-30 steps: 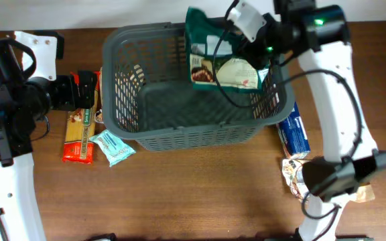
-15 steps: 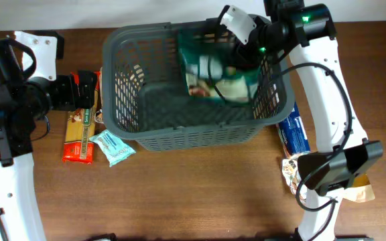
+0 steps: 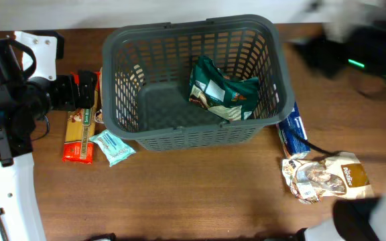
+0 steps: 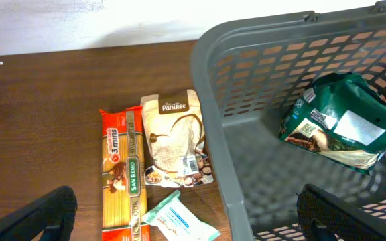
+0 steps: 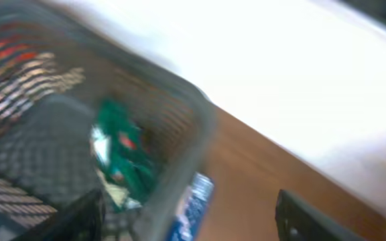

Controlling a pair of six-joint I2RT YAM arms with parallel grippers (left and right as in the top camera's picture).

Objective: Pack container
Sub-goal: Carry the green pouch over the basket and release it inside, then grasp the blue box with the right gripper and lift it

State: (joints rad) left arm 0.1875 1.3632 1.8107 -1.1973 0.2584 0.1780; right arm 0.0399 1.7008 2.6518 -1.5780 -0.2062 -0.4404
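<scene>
The dark grey lattice-sided plastic basket (image 3: pixel 186 25) is sitting mid-table, holding a crinkled green foil pouch (image 3: pixel 223 90). The left gripper (image 4: pixel 189 217) and right gripper (image 5: pixel 189 217) are gaping empty. The left wrist view is showing a beige pouch (image 4: pixel 175 140).

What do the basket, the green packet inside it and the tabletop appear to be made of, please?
The basket looks like moulded matte dark grey plastic: uniform slotted walls and a thick rim. The green packet seems to be glossy plastic or foil film: it crumples and catches highlights. The table shows a brown wood pattern with a smooth sheen; whether it is solid wood or laminate, I cannot tell.
</scene>
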